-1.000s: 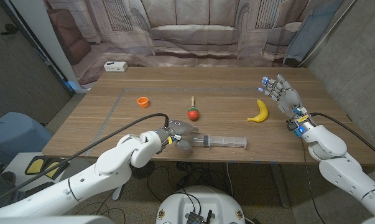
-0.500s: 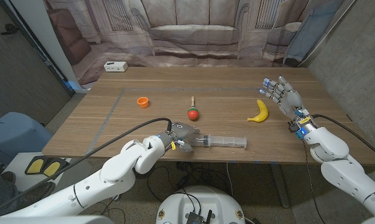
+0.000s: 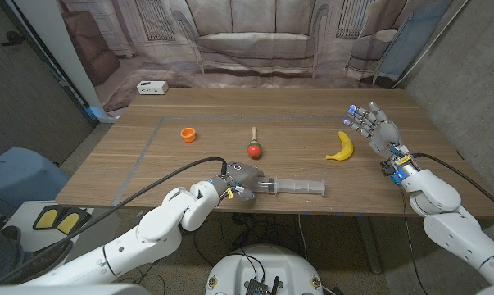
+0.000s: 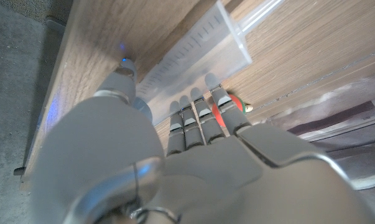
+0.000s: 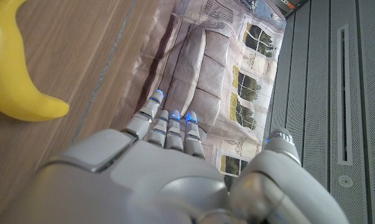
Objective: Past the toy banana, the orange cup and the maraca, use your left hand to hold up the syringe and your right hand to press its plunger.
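Close left hand fingers, now draped over but not visibly clamping the syringe lying near the surface's front edge, firmly round its barrel before lifting, keeping right hand, spread and empty by the toy banana, ready.

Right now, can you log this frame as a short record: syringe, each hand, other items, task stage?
syringe: lies flat on the table near the front edge
left hand: at the syringe's left end, fingers over the barrel; a firm grip cannot be told
right hand: raised, fingers apart, holds nothing
other items: toy banana, maraca, orange cup, white box
task stage: syringe not yet lifted, plunger not pressed
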Action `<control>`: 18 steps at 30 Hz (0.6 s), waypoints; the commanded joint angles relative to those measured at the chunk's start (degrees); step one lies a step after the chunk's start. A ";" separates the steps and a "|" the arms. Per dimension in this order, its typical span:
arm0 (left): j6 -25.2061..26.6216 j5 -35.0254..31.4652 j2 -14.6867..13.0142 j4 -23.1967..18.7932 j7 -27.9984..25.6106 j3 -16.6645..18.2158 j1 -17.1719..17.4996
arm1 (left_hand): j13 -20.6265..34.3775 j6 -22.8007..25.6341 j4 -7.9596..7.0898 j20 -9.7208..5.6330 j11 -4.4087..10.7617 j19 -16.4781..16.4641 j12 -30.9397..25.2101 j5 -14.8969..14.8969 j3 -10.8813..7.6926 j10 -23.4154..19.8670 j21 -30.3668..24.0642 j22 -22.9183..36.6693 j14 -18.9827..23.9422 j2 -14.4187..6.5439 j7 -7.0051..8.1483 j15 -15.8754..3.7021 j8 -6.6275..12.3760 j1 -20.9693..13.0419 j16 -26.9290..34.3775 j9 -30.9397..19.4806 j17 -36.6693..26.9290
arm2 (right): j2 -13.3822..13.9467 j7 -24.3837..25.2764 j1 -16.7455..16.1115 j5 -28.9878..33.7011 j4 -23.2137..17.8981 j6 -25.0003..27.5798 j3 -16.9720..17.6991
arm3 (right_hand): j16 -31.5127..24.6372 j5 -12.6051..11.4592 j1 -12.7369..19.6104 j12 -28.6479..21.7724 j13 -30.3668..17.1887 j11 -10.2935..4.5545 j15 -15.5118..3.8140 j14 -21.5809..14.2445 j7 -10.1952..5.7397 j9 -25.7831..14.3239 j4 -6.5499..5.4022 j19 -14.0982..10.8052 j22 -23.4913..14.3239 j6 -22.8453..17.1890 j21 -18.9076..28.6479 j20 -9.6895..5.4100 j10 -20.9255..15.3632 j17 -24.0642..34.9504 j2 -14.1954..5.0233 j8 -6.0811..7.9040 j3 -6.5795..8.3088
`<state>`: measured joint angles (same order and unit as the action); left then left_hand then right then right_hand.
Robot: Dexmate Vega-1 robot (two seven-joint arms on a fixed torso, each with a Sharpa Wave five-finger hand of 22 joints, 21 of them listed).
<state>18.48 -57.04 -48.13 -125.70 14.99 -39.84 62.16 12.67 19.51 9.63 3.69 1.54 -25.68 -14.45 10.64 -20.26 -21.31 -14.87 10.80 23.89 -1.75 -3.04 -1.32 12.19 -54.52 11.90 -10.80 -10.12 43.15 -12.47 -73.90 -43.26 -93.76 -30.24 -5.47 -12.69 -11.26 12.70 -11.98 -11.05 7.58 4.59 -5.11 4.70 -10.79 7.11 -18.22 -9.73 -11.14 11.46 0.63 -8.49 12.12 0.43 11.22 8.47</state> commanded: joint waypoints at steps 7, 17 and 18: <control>0.42 1.88 0.71 1.51 -0.47 -0.72 -0.64 | 0.14 2.09 0.26 -0.19 -0.07 -2.24 -0.76 0.82 -0.91 -2.11 -0.81 0.21 2.31 -0.75 -0.10 -0.44 0.63 -2.89 0.84 -0.16 -0.22 | -0.56 -0.10 0.42 -0.39 0.58 0.37 -0.21 | 0.14 0.06 0.28 0.14 -0.28 -0.01 0.36 -0.55 0.19 -0.08 0.02 -0.43 -0.17 -0.18 -0.11 0.23 -0.70 0.25 -0.41 0.10 -0.20; 0.71 3.67 0.52 1.69 -0.66 -0.74 -0.68 | 0.25 4.02 0.48 0.41 0.03 -5.22 -1.00 1.36 -1.46 -3.80 -1.87 0.23 4.45 -1.65 -0.39 -0.62 0.76 -6.43 1.18 -0.24 -0.33 | -0.83 -0.45 1.44 -0.74 1.12 1.16 -0.99 | 0.17 0.06 0.23 0.12 -0.28 -0.09 0.40 -0.57 0.21 -0.08 -0.01 -0.47 -0.18 -0.28 -0.13 0.22 -0.81 0.28 -0.44 0.12 -0.22; 0.72 3.83 0.49 1.72 -0.69 -0.75 -0.71 | 0.26 4.35 0.51 0.35 0.11 -5.54 -1.03 1.43 -1.54 -3.97 -1.99 0.22 4.68 -1.79 -0.44 -0.66 0.84 -6.77 1.23 -0.25 -0.35 | -0.88 -0.45 1.52 -0.73 1.20 1.17 -1.05 | 0.17 0.06 0.22 0.14 -0.29 -0.10 0.42 -0.58 0.19 -0.08 -0.02 -0.48 -0.18 -0.32 -0.13 0.22 -0.78 0.28 -0.44 0.14 -0.23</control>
<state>18.71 -54.96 -47.54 -124.44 14.38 -40.41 61.61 12.66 22.95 10.18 4.09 1.52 -30.22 -15.07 11.53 -21.30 -24.61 -16.24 10.79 27.65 -3.39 -3.28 -2.05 12.64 -60.26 12.81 -10.80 -10.28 42.63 -12.58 -73.30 -43.55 -93.12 -30.06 -5.78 -12.69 -11.26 12.69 -11.98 -11.05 7.57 4.92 -5.43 4.70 -10.78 7.11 -18.22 -9.73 -11.14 11.46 0.63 -8.92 12.12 0.43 11.22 8.47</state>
